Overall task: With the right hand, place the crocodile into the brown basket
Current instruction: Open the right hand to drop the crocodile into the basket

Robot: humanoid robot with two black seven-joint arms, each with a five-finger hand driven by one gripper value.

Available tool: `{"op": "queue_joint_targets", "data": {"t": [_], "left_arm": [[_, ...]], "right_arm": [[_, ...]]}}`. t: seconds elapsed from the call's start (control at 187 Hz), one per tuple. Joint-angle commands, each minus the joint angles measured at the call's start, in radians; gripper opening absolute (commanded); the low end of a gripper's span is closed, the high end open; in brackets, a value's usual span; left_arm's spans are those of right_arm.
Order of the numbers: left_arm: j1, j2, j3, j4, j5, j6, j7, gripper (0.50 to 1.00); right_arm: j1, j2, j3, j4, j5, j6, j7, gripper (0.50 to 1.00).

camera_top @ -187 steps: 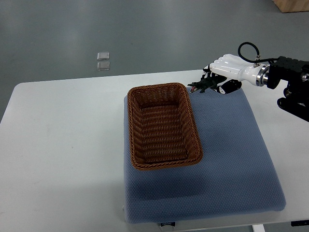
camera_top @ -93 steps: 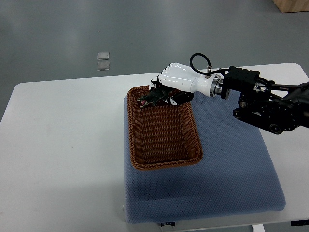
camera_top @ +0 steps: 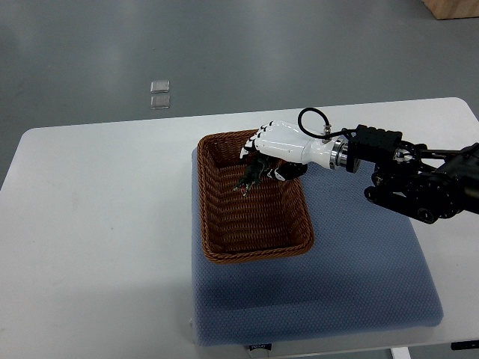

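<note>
Crocodile (camera_top: pixel 249 178) dangles over the brown basket (camera_top: pixel 254 253), gripped by the right robot hand (camera_top: pixel 278 146).

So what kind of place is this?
Probably a robotics lab or test room: a plain white table on a bare grey floor, with a blue mat and brown basket under the right hand.

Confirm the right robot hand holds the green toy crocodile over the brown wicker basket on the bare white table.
Wrong: the top view shows the brown wicker basket on a blue fabric mat, not bare white table; right robot hand holds the green toy crocodile.
</note>
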Motion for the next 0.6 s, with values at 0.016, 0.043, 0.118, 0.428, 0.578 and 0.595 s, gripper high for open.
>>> {"op": "queue_joint_targets", "data": {"t": [0.016, 0.043, 0.118, 0.428, 0.578, 0.595], "left_arm": [[0.0, 0.0, 0.0, 0.0, 0.0, 0.001, 0.0, 1.0], [0.0, 0.0, 0.001, 0.0, 0.0, 0.001, 0.0, 1.0], [0.0, 0.0, 0.0, 0.0, 0.0, 0.001, 0.0, 1.0], [0.0, 0.0, 0.0, 0.0, 0.0, -0.001, 0.0, 1.0], [0.0, 0.0, 0.0, 0.0, 0.0, 0.001, 0.0, 1.0], [0.0, 0.0, 0.0, 0.0, 0.0, 0.001, 0.0, 1.0]], "right_arm": [[-0.007, 0.0, -0.001, -0.007, 0.0, -0.019, 0.0, 0.805], [-0.008, 0.0, 0.0, -0.007, 0.0, -0.019, 0.0, 0.821], [-0.008, 0.0, 0.0, -0.007, 0.0, -0.019, 0.0, 0.856], [-0.013, -0.015, 0.038, -0.009, 0.018, -0.042, -0.003, 0.891], [-0.073, -0.018, 0.152, -0.015, 0.106, -0.05, -0.009, 0.893], [-0.08, -0.018, 0.17, -0.016, 0.127, -0.047, -0.009, 0.893]]}}
